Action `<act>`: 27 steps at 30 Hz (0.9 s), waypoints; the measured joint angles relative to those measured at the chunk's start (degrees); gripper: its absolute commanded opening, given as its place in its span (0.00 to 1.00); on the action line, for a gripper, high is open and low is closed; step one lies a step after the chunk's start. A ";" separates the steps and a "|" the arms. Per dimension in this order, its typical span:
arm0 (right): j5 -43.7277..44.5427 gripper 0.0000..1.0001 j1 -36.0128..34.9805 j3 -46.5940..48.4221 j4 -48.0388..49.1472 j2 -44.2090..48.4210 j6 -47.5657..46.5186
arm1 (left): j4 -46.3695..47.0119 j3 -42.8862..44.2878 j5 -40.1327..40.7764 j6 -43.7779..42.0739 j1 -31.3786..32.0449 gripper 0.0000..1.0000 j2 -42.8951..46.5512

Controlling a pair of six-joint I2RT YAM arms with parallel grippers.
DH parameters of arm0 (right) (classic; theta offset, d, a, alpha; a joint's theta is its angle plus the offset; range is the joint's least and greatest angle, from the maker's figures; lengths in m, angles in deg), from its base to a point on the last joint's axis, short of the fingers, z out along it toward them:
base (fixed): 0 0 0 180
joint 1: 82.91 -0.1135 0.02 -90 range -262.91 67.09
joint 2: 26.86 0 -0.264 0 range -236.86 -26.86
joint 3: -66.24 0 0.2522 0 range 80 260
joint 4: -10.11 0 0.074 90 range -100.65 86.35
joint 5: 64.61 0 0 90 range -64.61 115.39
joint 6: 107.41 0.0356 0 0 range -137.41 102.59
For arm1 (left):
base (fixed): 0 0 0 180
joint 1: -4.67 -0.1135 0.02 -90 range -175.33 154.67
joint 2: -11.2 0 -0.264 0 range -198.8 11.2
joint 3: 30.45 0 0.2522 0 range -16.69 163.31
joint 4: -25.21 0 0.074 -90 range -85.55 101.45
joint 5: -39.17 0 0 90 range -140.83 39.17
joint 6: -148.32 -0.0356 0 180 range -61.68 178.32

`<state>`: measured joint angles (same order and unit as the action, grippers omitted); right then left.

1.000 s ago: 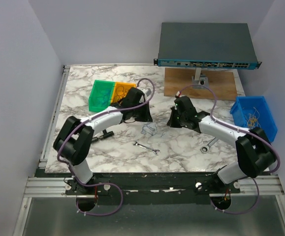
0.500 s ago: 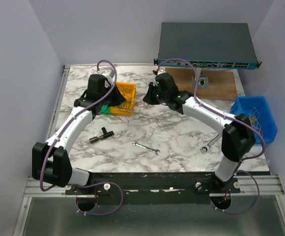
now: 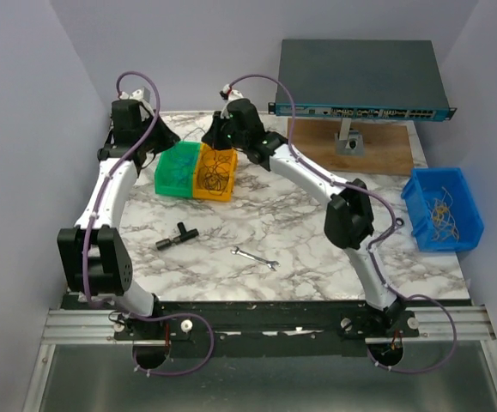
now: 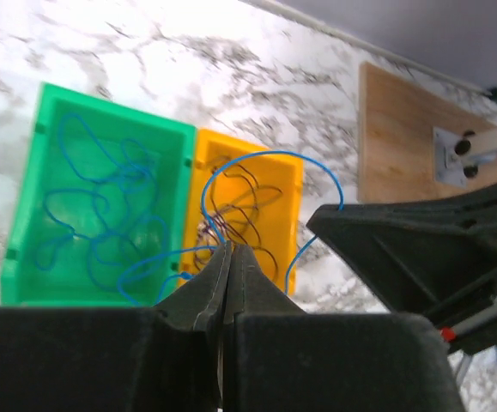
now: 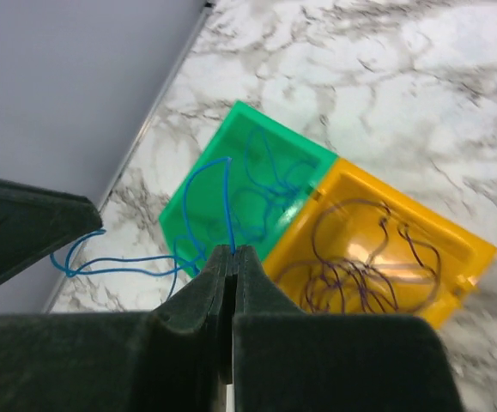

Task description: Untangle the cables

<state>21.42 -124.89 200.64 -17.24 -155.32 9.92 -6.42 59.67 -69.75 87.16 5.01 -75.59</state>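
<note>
My left gripper (image 4: pixel 228 250) is shut on a thin blue cable (image 4: pixel 257 156) that arcs above the orange bin (image 4: pixel 282 184). My right gripper (image 5: pixel 233 251) is shut on the same blue cable (image 5: pixel 229 202), which runs left to the left gripper's finger (image 5: pixel 33 227). Both grippers hang close together above the bins at the table's far left, left (image 3: pixel 158 136) and right (image 3: pixel 214 136). The green bin (image 4: pixel 33 197) holds several loose blue cables (image 4: pixel 102 202). The orange bin holds dark brown cables (image 4: pixel 244 210).
A blue bin (image 3: pixel 441 209) with fine wires stands at the right edge. A network switch (image 3: pixel 360 81) sits on a stand over a wooden board (image 3: pixel 377 150) at the back. A small wrench (image 3: pixel 255 257) and a black T-shaped part (image 3: pixel 177 236) lie near the front.
Both arms have swung from the table's middle to the far left, above the green and orange bins, with their jaws shut. The small tangle seen mid-table a second ago is gone from there.
</note>
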 measured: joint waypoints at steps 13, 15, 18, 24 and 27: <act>-0.31 0.53 -5.22 17.31 11.15 -24.59 0.94 | 1.53 6.25 0.26 0.46 -6.10 0.34 -17.38; 0.09 0.57 -5.79 17.29 11.65 -24.20 0.85 | 1.51 5.90 0.33 0.37 -6.10 0.44 -17.49; 0.22 0.71 -6.29 15.72 12.04 -22.75 0.63 | 1.53 5.90 1.05 -0.13 -5.99 0.57 -16.55; 2.05 0.84 -6.16 -1.31 13.44 -10.38 -0.31 | 1.95 4.24 2.64 -0.13 -5.66 0.99 -10.34; 2.54 0.85 -5.38 -14.86 16.74 0.11 -0.81 | 3.43 -0.90 3.80 0.39 -5.11 0.99 -2.54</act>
<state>23.96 -130.27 185.78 -0.50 -155.21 9.11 -2.99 58.77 -65.95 87.56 -0.10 -78.12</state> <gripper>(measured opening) 0.842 0.980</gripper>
